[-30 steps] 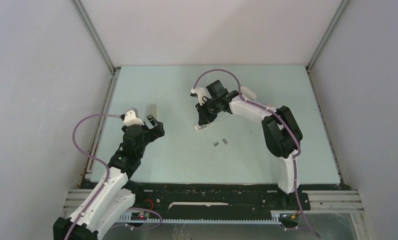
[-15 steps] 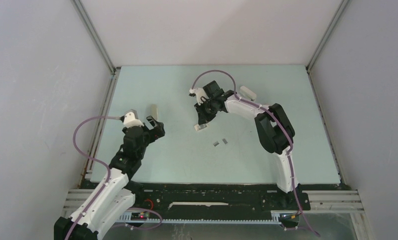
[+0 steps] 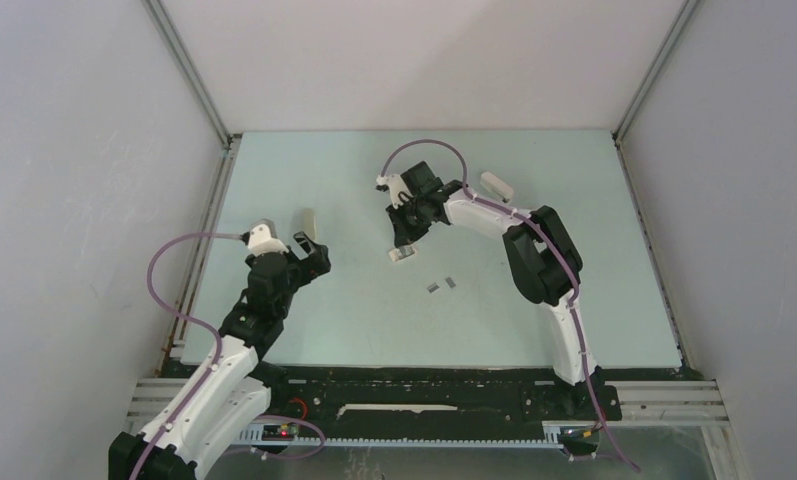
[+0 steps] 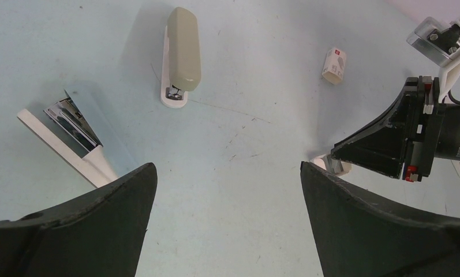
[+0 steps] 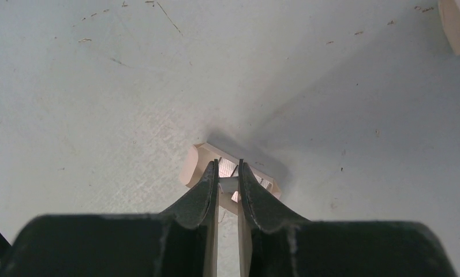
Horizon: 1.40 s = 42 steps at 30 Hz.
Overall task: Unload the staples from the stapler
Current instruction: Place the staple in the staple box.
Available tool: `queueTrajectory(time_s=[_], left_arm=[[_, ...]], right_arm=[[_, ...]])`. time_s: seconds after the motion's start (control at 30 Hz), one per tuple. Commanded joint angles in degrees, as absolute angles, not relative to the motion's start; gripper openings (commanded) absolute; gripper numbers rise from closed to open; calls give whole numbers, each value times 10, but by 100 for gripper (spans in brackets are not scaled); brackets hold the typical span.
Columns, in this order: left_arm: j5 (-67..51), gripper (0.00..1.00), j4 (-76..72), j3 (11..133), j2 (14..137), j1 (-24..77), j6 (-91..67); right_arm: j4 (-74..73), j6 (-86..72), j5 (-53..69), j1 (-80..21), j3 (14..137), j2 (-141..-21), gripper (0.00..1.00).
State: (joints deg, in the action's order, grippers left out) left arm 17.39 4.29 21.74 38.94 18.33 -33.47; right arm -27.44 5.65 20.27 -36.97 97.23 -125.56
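Two staples (image 3: pixel 433 288) lying loose on table (image 3: pixel 304 330), centre of top view, just lower right of small open staple box. You are holding right gripper (image 5: pixel 228 167) narrow, straight above that box, pinching grey bit (image 5: pixel 228 184) inside; box's long axis crossing finger gap. Your left gripper (image 4: pixel 227 167) hanging wide, well apart at left; right arm nearer.

The right arm (image 3: pixel 539 255) swung its elbow in toward the left, and its wrist eased a touch leftward and farther back above the small staple box.
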Motion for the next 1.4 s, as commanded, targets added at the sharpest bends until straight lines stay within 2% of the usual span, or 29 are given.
queueTrajectory(time_s=[0.0, 0.87, 1.37], left_arm=[[181, 100, 21, 203, 383, 179, -341], [179, 100, 19, 201, 378, 177, -342], [177, 100, 16, 200, 377, 176, -342]], right_arm=[[-267, 46, 196, -379, 989, -1258, 14], [-252, 36, 175, -385, 944, -1237, 17], [-242, 41, 154, -387, 926, -1212, 28]])
